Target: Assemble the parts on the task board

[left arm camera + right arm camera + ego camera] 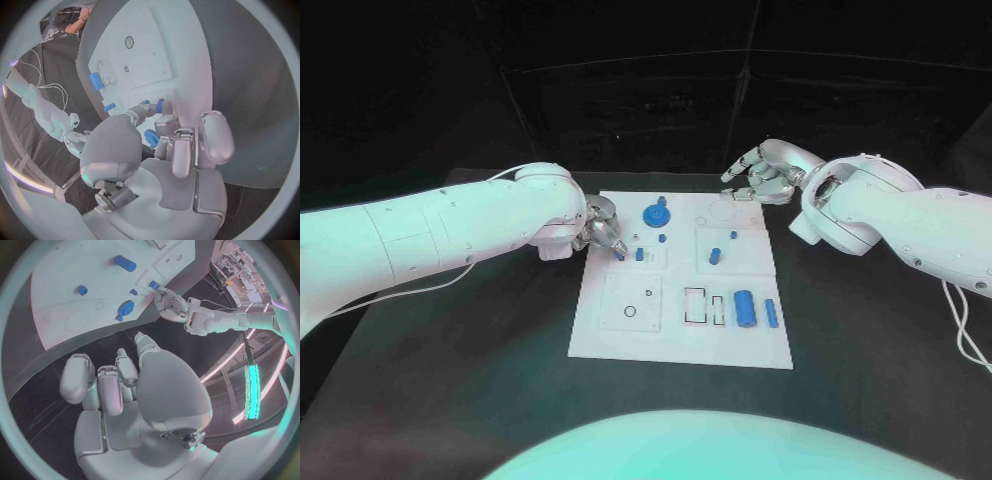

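Task board (678, 330), blue parts (746, 308) in recesses

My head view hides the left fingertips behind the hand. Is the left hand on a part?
Observer: In the left wrist view, a fingertip of the left hand meets a small blue part. I cannot confirm a pinch.
Operator: Is the right hand carrying anything?
Observer: No. The right wrist view shows the right hand with its fingers apart and nothing in them.
Operator: Is it over the board?
Observer: Its fingers hang over the board's far edge.
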